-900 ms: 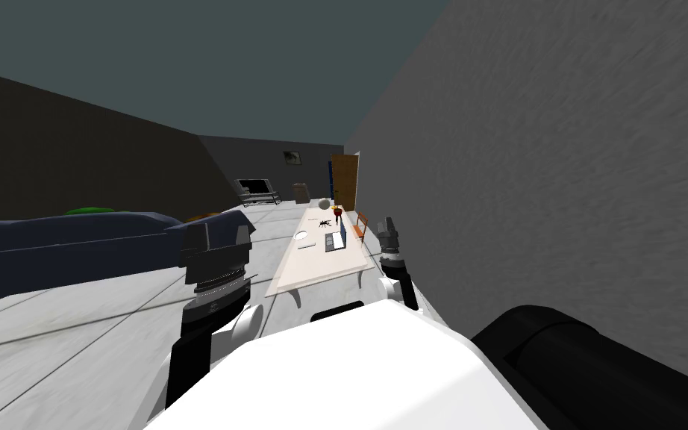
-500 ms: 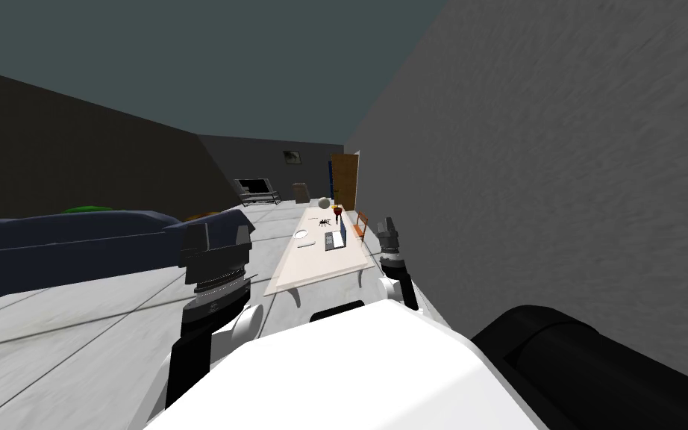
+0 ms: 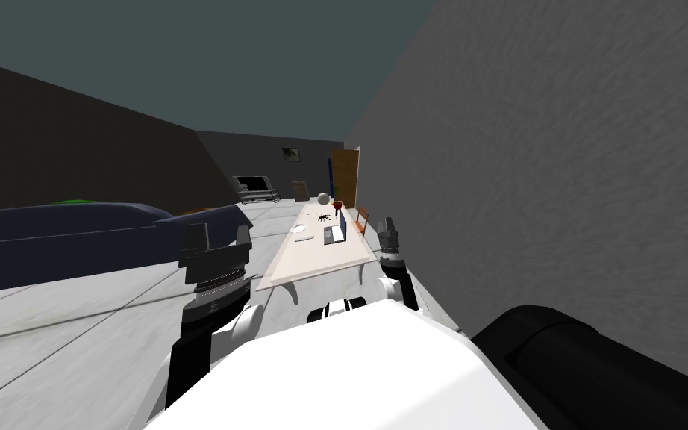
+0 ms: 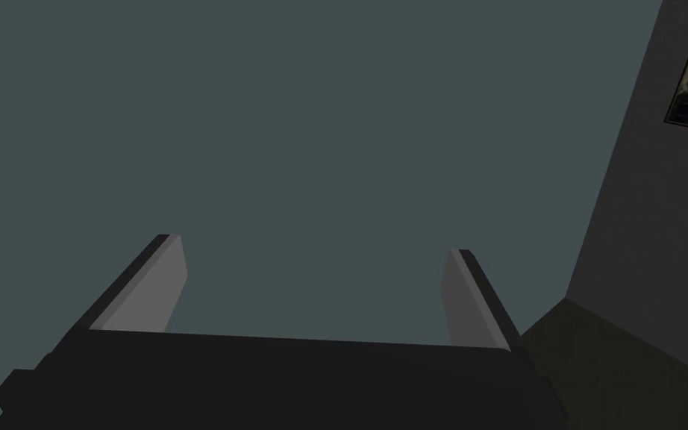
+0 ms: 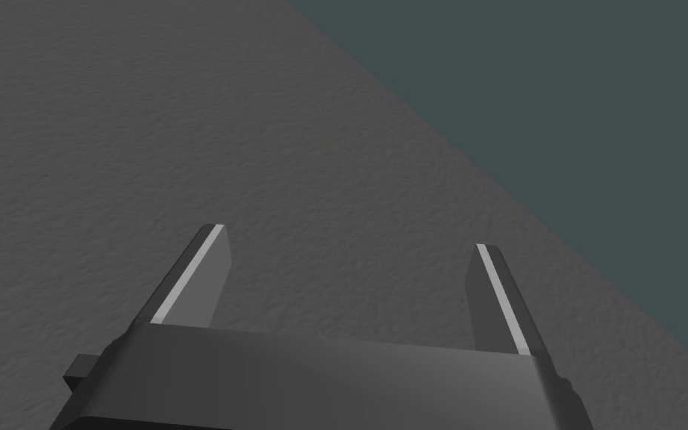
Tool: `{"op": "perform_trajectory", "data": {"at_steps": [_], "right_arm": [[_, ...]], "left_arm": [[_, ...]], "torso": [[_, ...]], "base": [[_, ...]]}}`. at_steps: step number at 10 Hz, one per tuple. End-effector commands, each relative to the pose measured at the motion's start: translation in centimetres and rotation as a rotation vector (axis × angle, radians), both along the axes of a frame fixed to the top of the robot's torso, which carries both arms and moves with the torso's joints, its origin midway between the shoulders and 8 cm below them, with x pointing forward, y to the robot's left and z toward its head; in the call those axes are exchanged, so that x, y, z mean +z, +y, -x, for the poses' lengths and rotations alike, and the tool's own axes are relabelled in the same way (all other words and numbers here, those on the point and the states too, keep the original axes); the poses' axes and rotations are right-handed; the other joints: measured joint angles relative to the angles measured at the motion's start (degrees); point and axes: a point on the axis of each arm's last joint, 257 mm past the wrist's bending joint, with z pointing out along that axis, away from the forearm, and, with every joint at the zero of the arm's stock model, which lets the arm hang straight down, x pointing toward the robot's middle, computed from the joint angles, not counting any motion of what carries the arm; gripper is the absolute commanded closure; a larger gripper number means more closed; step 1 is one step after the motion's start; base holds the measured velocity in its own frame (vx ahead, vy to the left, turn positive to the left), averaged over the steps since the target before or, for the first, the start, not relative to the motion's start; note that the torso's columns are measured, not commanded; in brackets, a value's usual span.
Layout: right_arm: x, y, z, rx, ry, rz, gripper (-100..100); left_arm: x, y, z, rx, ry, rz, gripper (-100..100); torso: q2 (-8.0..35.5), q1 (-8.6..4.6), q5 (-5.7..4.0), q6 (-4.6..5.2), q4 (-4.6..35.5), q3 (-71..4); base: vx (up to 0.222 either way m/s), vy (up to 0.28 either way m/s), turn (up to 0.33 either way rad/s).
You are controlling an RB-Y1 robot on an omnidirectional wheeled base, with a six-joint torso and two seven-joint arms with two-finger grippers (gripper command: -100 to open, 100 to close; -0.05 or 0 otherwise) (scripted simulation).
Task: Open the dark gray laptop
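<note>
Left tool (image 4: pixel 313 245) is seen released, its two fingers (image 4: pixel 157 287) spread well apart; in the head view it is raised at the lower left-centre of the frame. The right tool (image 5: pixel 350 235) is likewise released, and in the head view it is found right of centre, close beside the grey wall (image 3: pixel 559 187) that takes up the right half of the frame.

The dark gray laptop (image 3: pixel 333 237) is placed just right of the frame's centre, on a long pale surface (image 3: pixel 313 265) that runs up the frame between the two tools. It is set toward the surface's right side. A bluish panel is seen standing along its right edge, though the lid's angle cannot be judged at this distance. A white dish (image 3: pixel 302 231) is set just left of the laptop. Higher up the surface, a small black spidery object (image 3: pixel 324 217), a red item (image 3: pixel 338 203) and a pale ball (image 3: pixel 323 198) are seen. An orange chair (image 3: pixel 363 219) is placed at the surface's right. A dark blue sofa (image 3: pixel 74 231) is spread across the left of the frame, and a brown door (image 3: pixel 344 178) is seen above the surface's far end.
</note>
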Motion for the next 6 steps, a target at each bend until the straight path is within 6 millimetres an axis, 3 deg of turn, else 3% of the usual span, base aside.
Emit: {"op": "perform_trajectory", "data": {"at_steps": [1, 3, 6], "right_arm": [[-0.5, 0.3, -0.3, 0.006, 0.022, 0.048, -100], [-1.5, 0.4, -0.8, 0.003, 0.065, 0.129, -100], [-3.9, 0.1, -1.8, -0.033, 0.152, 0.271, -100]], "left_arm": [[0.0, 0.0, 0.0, 0.0, 0.0, 0.0, 0], [0.0, 0.0, 0.0, 0.0, 0.001, 0.0, 0], [0.0, 0.0, 0.0, 0.0, 0.001, 0.0, 0]], "torso": [[4.2, 0.0, 0.0, 0.0, 4.2, -8.5], [6.7, 0.01, 0.0, -0.01, 6.7, -13.5], [6.9, 0.02, 0.0, 0.0, 6.9, -13.8]], "base": [[0.005, 0.004, 0.048], [-0.002, 0.007, 0.096], [-0.001, 0.013, 0.16]]}}
